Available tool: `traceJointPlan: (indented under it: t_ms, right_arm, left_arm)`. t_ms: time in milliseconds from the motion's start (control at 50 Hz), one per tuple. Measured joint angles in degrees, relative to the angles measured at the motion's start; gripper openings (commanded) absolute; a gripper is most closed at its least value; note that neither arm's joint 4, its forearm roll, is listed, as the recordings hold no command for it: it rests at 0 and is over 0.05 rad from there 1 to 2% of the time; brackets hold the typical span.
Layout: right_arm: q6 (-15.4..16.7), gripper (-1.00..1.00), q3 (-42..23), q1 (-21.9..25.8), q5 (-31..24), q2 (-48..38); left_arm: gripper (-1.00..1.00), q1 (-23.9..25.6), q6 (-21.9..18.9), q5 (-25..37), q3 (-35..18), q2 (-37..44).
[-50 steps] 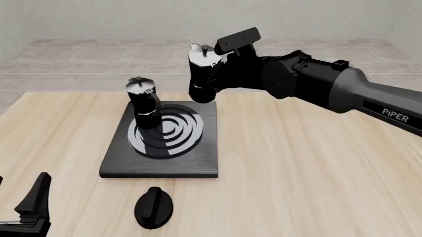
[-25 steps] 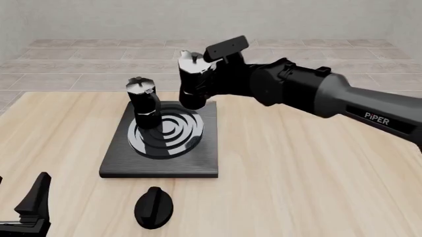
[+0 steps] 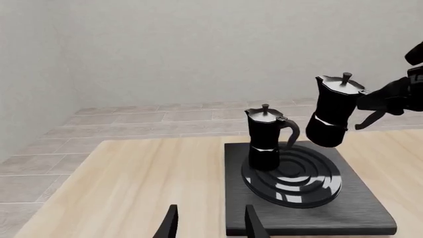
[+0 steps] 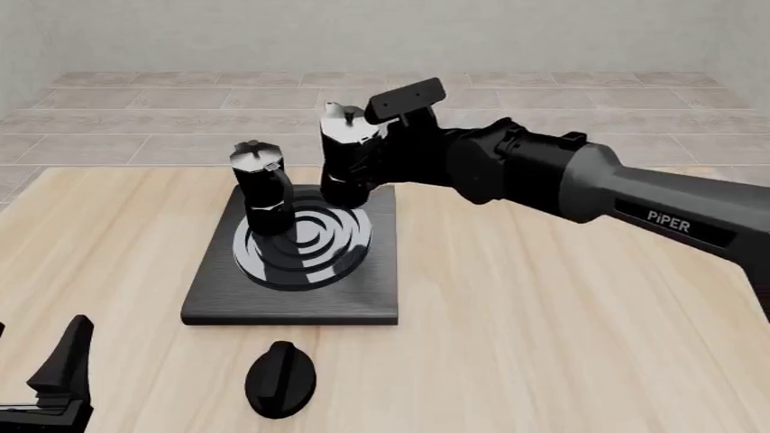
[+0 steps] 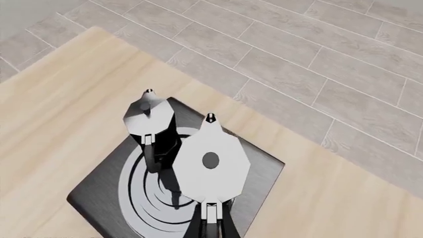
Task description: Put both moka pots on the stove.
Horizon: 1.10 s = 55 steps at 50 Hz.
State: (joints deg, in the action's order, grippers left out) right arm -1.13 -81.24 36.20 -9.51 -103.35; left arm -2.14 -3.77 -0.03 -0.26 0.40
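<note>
Right hand (image 4: 375, 155) pinches the handle of the carried moka pot (image 4: 344, 162), which hangs clear above the stove (image 4: 373, 298), far edge. Advice: move it a little left, then lower it onto the free burner rings (image 4: 316, 242), close beside the standing moka pot (image 4: 261, 185). Left hand (image 3: 208, 224) spread, empty, near side of stove. Arm lettering: "PiPER" (image 4: 669, 221).

Right arm extended and loaded; left arm parked low.

Right gripper (image 4: 367, 152) is clamped on the handle of a moka pot (image 4: 344, 162), holding it in the air over the far right part of the stove (image 4: 292, 290), arm stretched in from the stove's right. Left gripper (image 4: 54, 383) sits low at the near table edge, well left of the stove, fingers (image 3: 170, 223) parted, holding nothing.
</note>
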Motion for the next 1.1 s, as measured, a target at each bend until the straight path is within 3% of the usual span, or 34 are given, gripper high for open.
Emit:
traceJointPlan:
  t_ms: [1100]
  right_arm:
    - [3.27, -1.00, -5.00, 2.23, -4.72, -2.88]
  left_arm:
    - [1.00, -0.23, 0.28, -0.03, -0.07, -0.04]
